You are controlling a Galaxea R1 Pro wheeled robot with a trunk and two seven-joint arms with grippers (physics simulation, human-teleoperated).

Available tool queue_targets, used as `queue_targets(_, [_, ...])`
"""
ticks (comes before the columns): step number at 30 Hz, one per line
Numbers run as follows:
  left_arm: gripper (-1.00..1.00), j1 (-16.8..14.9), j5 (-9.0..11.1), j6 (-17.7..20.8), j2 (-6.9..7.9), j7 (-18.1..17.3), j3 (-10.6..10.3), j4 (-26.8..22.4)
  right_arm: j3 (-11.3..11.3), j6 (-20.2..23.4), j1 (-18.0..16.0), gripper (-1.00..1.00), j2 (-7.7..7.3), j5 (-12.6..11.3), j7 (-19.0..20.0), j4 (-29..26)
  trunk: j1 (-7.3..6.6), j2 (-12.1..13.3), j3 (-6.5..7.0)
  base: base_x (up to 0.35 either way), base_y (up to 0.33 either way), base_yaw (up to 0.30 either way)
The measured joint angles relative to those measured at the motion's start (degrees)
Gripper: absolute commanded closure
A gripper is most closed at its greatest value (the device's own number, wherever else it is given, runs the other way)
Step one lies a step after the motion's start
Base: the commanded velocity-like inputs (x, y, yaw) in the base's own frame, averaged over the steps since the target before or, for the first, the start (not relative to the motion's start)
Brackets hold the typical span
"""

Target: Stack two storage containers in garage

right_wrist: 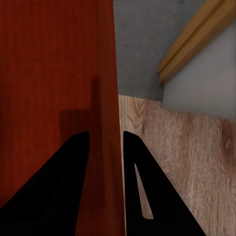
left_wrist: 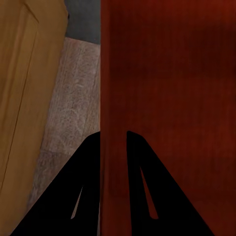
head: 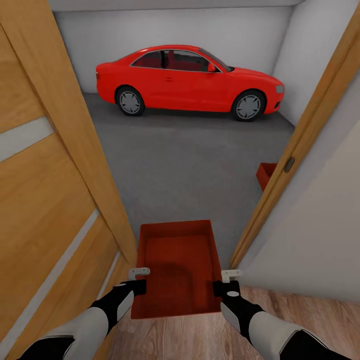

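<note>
stood at the doorway into the garage [head: 200, 40], carrying one storage container [head: 177, 270] at lower centre of the head frame. left gripper [head: 136, 280] clamped across the bin's left wall, one finger inside and one outside, seen plainly in the left wrist view [left_wrist: 114, 147]; right gripper [head: 226, 281] pinched the right wall likewise [right_wrist: 105, 147]. both nearly closed, with only the thin wall between the fingers.

second container [head: 266, 175] sat on the grey floor [head: 190, 165] at mid right, half hidden by the door frame [head: 300, 145]. red car [head: 190, 80] parked at upper centre, well apart.

risks, as judged: tight passage. open wooden door [head: 55, 190] close at left, frame close at right; could clip the bin or an elbow and twist it loose from the thin-wall pinches. turning right toward the other bin too early could strike the frame. uneven grip could tilt the bin before stacking.
</note>
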Motion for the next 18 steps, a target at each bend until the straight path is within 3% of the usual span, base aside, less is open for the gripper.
queue_targets(12, [1.0,0.0,0.0,0.0,0.01,0.0,0.0,0.0,-0.1,0.1,0.0,1.0,0.01,0.1,0.0,0.0,0.0,0.0,0.0,0.0,0.0,-0.188])
queue_targets(18, [1.0,0.0,0.1,0.0,-0.06,0.1,0.0,0.0,-0.1,0.1,0.0,1.0,-0.05,0.1,0.0,0.0,0.0,0.0,0.0,0.0,0.0,-0.054])
